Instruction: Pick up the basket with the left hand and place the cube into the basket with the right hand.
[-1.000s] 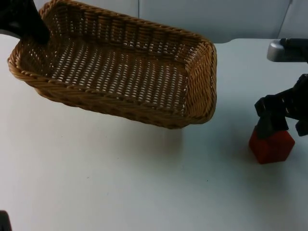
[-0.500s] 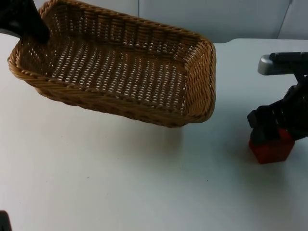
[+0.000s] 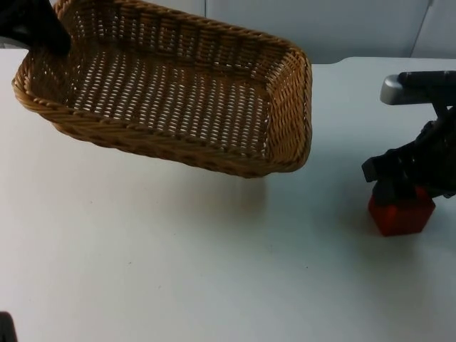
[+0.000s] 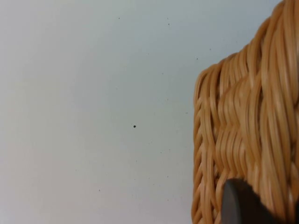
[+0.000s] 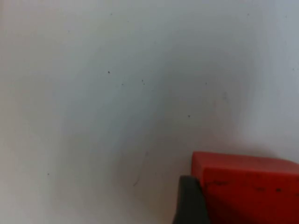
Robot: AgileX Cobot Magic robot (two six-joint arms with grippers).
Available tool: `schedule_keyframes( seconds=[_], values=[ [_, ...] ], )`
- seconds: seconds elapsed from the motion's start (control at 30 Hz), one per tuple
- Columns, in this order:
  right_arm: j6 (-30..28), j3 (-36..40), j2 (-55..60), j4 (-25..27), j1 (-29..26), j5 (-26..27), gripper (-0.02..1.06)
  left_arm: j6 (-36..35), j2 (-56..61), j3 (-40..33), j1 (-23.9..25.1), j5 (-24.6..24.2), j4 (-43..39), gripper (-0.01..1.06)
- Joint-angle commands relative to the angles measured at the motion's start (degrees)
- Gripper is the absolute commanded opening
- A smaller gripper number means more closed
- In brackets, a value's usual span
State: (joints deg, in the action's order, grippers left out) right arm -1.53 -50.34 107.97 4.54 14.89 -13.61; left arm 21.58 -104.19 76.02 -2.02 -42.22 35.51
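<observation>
The white table (image 3: 178,271) lies beneath everything. The wicker basket (image 3: 171,92) hangs tilted above it, its far corner pinched by the left gripper (image 3: 32,28). Well apart from the basket, the right gripper (image 3: 402,182) sits over the red cube (image 3: 401,214), one fingertip (image 5: 189,203) touching it; whether it pinches I cannot tell.

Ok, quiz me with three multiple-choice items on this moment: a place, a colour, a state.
1. Where is the cube?
A. in the basket
B. on the table under the right gripper
C. beside the left gripper

2. What colour is the cube?
A. red
B. blue
C. green

3. How is the basket held?
A. flat on the table
B. upside down
C. lifted and tilted by the left gripper

Answers: 1 B, the right gripper is over it on the table. 2 A, plainly red. 3 C, the left gripper grips its rim, shadow below.
</observation>
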Motion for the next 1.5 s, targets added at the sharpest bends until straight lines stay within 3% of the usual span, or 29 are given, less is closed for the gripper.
schedule_keyframes(
  seconds=[0.0, 0.23, 0.47, 0.6, 1.0, 1.17, 1.47],
  values=[
    [0.1, -1.1, -1.2, -0.3, 0.5, 0.7, 0.03, -0.4, 1.0, 0.1, 0.0, 0.6, 2.0, 0.0],
    [0.1, -11.0, -6.7, -4.9, 0.5, -6.4, 0.03, -0.4, 1.0, 0.1, 0.0, 0.6, 2.0, 0.0],
    [0.1, -22.3, -9.4, -4.1, 0.6, -16.0, 0.03, -0.4, 1.0, 0.1, 0.0, 0.6, 2.0, 0.0],
    [0.1, -27.5, -9.4, -0.8, 2.6, -22.1, 0.03, -0.4, 1.0, 0.1, 0.0, 0.6, 2.0, 0.0],
    [-4.9, -28.5, -9.4, 1.3, 15.4, -19.5, 0.03, -0.4, 1.0, 0.1, 0.0, 0.6, 2.0, 0.0],
    [-4.9, -28.5, -9.4, 1.3, 20.5, -13.9, 0.03, -0.4, 1.0, 0.1, 0.0, -4.0, 2.0, 0.0],
    [-1.5, -28.5, -8.3, 1.7, 21.6, -11.7, 0.07, -0.4, 1.0, 0.1, -0.3, -9.6, 2.0, 0.0]
  ],
)
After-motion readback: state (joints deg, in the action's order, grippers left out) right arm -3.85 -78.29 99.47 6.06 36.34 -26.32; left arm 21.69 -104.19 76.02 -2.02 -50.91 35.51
